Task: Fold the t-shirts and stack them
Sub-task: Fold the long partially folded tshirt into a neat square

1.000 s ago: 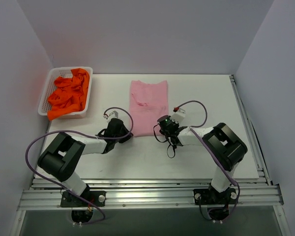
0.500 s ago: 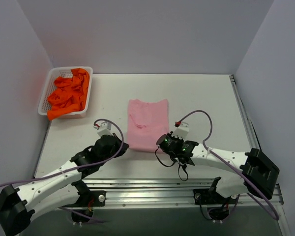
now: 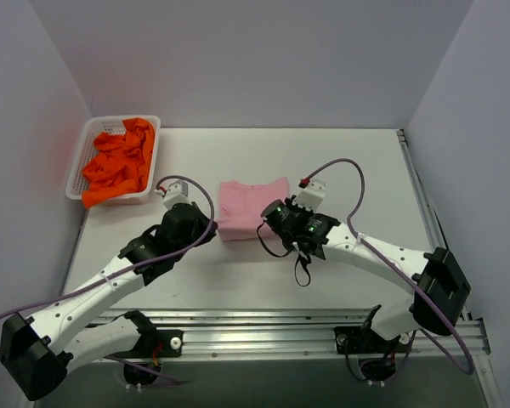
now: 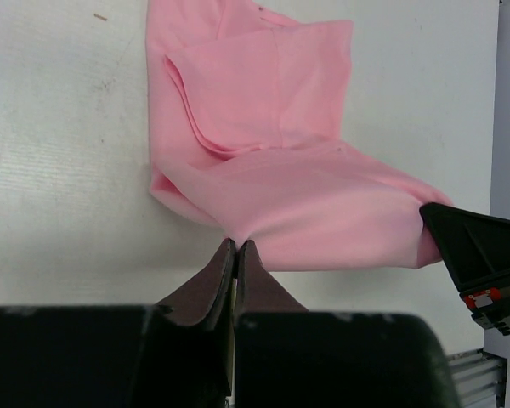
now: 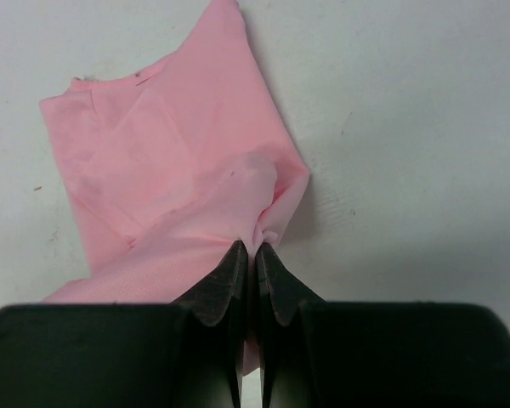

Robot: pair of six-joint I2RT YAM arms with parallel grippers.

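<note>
basket (image 3: 79, 174): white mesh, far-left corner of table (image 3: 365, 170), hard by the left wall
orange t-shirts (image 3: 119, 166): crumpled heap inside basket, not yet folded
left end effector (image 4: 236, 248): closed, pinching left corner of the pink shirt's near hem
pink t-shirt (image 3: 251, 204): mid table, sides folded in, near half doubled up off the surface, collar end flat on the far side
right end effector (image 5: 255, 248): closed, pinching right corner of the same hem
step: looks like the lengthwise fold, hem toward collar, roughly halfway over
next: likely carry both corners level to the collar line, lay down, release; uneven pull would skew the fold
room: bare table beyond and right of the shirt; basket well apart on the left; walls close in on three sides
</note>
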